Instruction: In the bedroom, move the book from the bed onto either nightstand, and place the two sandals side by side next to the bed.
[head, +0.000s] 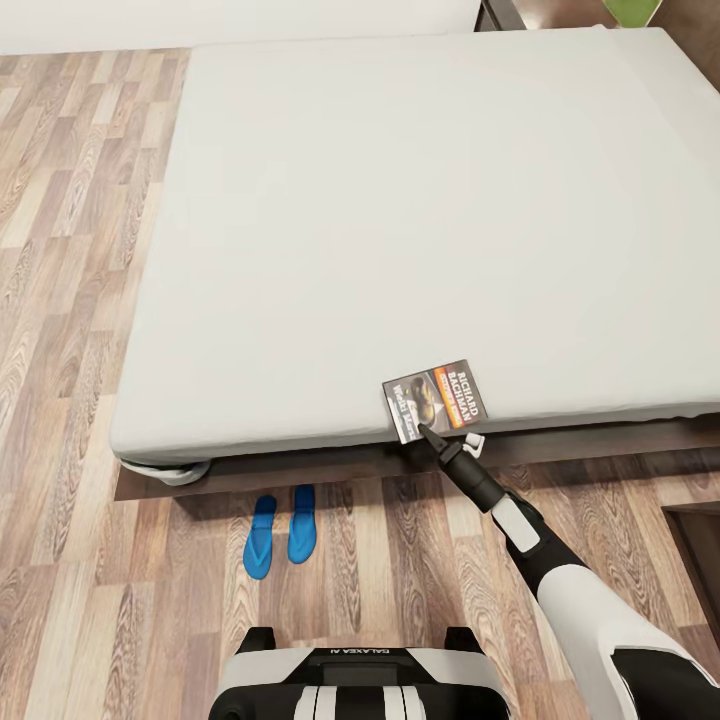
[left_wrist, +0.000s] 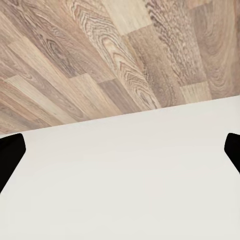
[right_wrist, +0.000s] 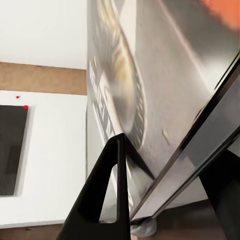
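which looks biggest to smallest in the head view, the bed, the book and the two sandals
1. bed, by far the largest
2. book
3. two sandals: each looks a little smaller than the book; the pair look alike, so unranked

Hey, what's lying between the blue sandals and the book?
In the head view, between the sandals and the book: bare wood floor, then the bed frame's dark edge.

My right arm reaches forward, its gripper clamped on the book; my left gripper's fingers are spread wide.
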